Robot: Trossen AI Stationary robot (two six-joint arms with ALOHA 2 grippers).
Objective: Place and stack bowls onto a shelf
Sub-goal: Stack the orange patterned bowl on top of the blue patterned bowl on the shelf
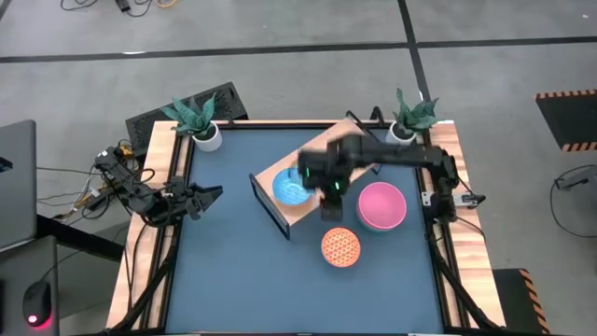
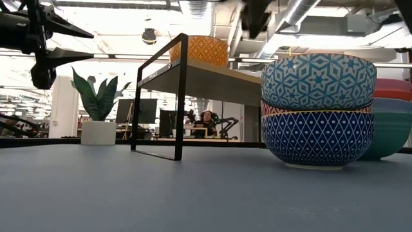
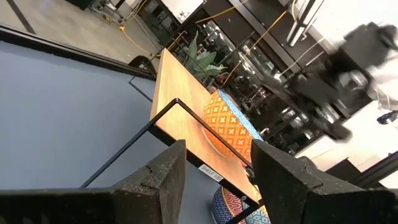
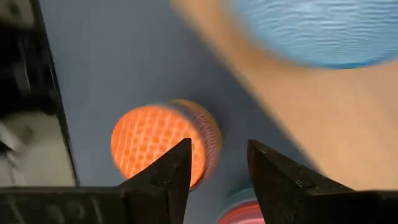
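Observation:
The light-wood shelf on its black frame stands askew at mid-table. One bowl, yellow-orange outside and light blue inside, sits on its board. A stack of small patterned bowls, orange inside on top, rests on the table near the shelf. A pink bowl sits inside a teal one to the right. My right gripper hovers open above the table between the shelf and the stack, holding nothing. My left gripper waits open at the table's left edge.
Two white plant pots stand at the far corners, one on the left and one on the right. Wooden rails run along the table's sides. Bare blue tabletop lies on the near and left sides.

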